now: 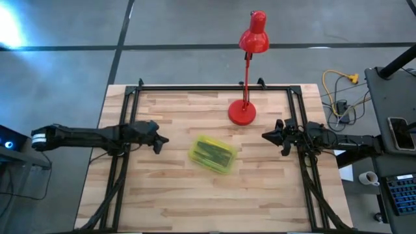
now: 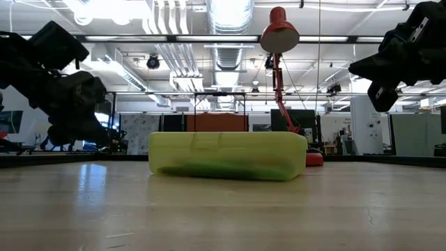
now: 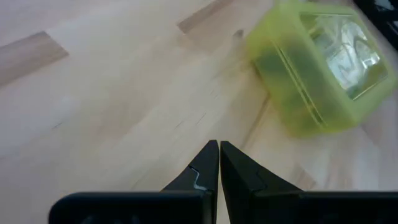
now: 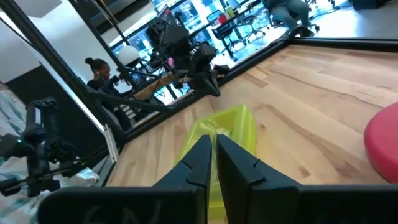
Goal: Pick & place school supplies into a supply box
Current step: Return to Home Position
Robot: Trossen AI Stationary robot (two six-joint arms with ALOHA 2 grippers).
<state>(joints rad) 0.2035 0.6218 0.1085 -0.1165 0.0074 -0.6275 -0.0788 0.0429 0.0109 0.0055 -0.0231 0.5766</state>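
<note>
Pale wooden worktop (image 1: 162, 195) carries a red desk lamp (image 1: 244, 112), whose round base stands just beyond the supply box (image 1: 226, 164), not touching it. The box lies lid-shut mid-worktop between the arms, its long axis slanting upper left to lower right in the high view. Left fingers (image 3: 208, 163) and right fingers (image 4: 200, 158) are pressed together, empty, above the worktop either side of it.

supply box (image 3: 317, 68) blurred; school supplies (image 2: 223, 169) inside only green smear
</note>
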